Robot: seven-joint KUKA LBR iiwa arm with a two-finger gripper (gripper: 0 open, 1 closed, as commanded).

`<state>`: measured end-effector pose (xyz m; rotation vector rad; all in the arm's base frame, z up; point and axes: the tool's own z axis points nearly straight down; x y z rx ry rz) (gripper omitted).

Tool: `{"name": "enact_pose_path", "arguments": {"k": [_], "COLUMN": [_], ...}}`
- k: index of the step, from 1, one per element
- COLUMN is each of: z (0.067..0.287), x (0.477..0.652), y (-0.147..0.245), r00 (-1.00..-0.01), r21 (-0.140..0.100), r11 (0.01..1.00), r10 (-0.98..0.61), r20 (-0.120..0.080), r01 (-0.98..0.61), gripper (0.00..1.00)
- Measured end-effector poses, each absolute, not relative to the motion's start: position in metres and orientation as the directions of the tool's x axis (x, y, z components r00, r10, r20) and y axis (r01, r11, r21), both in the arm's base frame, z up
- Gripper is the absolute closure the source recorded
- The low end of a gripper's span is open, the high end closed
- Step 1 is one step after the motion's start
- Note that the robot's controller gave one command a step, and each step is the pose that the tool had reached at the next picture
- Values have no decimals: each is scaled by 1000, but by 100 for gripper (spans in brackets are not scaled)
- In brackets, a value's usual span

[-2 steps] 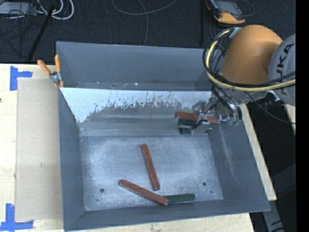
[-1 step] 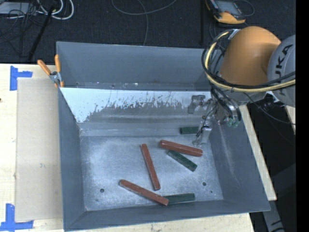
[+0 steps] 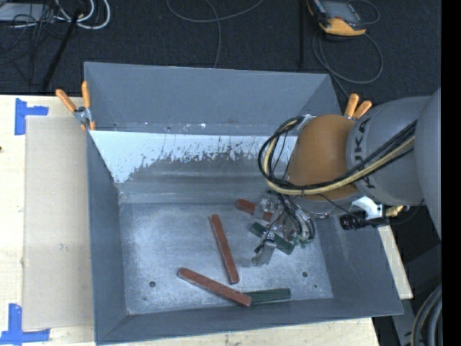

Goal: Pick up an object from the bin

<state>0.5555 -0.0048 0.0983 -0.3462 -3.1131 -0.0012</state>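
Gripper (image 3: 266, 251) sits low over the floor of the bin (image 3: 155, 225), right of centre; whether it's apart or together can't be told. Nearest thing: dark green piece, right at its fingers; short red-brown piece (image 3: 246, 207) a bit farther off twd the back wall. Left of gripper, apart, lies a long red-brown stick (image 3: 224, 249). Nr front wall a 2nd red-brown stick (image 3: 209, 284) lies slanted, its end touching a dark green bar (image 3: 272, 294).

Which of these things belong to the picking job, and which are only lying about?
Job: pincer; grey bin; middle brown stick; lower brown stick; both dark green sticks; small red piece beside the pincer.
Lying about: cables, orange device, behind the bin.
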Motion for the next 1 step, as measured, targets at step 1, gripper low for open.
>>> {"name": "enact_pose_path", "arguments": {"k": [1], "z": [69], "x": [574], "y": [-38], "r00": [-985], "r21": [1], "r11": [985], "r10": [174], "r20": [-3], "r01": [174], "gripper": [0]}}
